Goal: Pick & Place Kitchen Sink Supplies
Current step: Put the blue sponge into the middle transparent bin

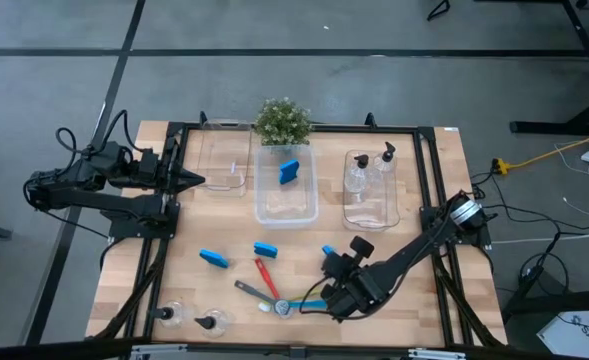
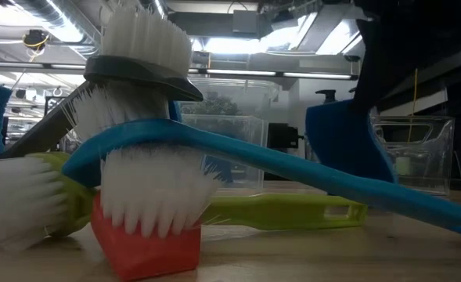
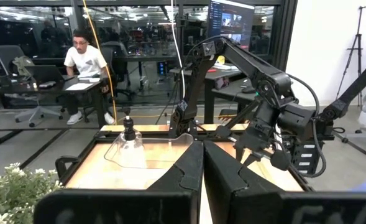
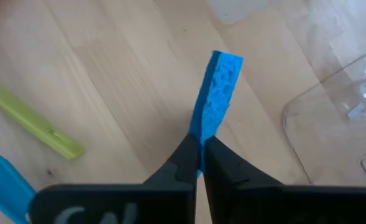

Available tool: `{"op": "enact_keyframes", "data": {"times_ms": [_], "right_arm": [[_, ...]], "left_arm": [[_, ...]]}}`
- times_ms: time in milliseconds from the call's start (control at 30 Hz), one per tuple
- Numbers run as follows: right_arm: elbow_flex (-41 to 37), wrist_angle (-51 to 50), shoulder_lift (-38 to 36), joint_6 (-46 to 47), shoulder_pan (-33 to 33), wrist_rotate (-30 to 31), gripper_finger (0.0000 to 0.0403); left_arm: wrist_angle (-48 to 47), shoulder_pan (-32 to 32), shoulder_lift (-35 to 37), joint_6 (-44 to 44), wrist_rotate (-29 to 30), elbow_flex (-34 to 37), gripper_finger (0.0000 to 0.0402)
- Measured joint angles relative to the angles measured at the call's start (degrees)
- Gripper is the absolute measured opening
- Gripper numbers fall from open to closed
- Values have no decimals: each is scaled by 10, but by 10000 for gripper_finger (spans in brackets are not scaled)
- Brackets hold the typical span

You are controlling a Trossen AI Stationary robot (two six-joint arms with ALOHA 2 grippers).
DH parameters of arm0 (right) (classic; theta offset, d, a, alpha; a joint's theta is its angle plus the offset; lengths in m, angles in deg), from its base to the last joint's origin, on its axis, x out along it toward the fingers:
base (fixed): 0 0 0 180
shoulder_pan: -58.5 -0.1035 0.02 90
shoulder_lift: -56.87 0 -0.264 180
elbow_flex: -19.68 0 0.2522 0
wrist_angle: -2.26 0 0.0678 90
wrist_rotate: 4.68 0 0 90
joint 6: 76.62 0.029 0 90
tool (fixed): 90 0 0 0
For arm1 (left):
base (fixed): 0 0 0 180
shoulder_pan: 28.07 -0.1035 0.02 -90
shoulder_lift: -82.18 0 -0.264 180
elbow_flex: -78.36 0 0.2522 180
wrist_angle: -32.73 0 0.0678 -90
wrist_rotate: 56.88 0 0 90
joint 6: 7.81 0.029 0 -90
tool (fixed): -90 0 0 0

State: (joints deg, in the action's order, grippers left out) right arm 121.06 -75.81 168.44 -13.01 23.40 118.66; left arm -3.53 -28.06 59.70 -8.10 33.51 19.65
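Wooden table [image 1: 444,180], task partly done — one sponge [image 1: 289,171] lies in the middle bin [image 1: 286,212], two bottles [image 1: 357,172] in the right bin [image 1: 371,218]. Right gripper [image 4: 201,163] pinches another blue sponge [image 4: 215,96] edge-on; brushes [image 1: 266,278] remain on the table; left gripper [image 1: 196,180] waits clenched, empty.

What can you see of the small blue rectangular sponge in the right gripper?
The small blue rectangular sponge is a thin, porous foam slab, bright blue all over. It stands on edge, pinched at one end between the closed fingers of the right gripper, with the rest projecting past the fingertips. Below it lies the light wooden tabletop; it is held clear of the wood. Nothing else touches it.
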Motion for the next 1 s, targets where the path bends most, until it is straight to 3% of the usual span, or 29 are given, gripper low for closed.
{"op": "enact_keyframes", "data": {"times_ms": [533, 1000], "right_arm": [[53, -9, -99, -210, 30, -68, 7], [146, 16, -167, -421, 110, -109, 7]], "left_arm": [[0, 0, 0, 0, 0, 0, 6], [0, 0, 0, 0, 0, 0, 6]]}}
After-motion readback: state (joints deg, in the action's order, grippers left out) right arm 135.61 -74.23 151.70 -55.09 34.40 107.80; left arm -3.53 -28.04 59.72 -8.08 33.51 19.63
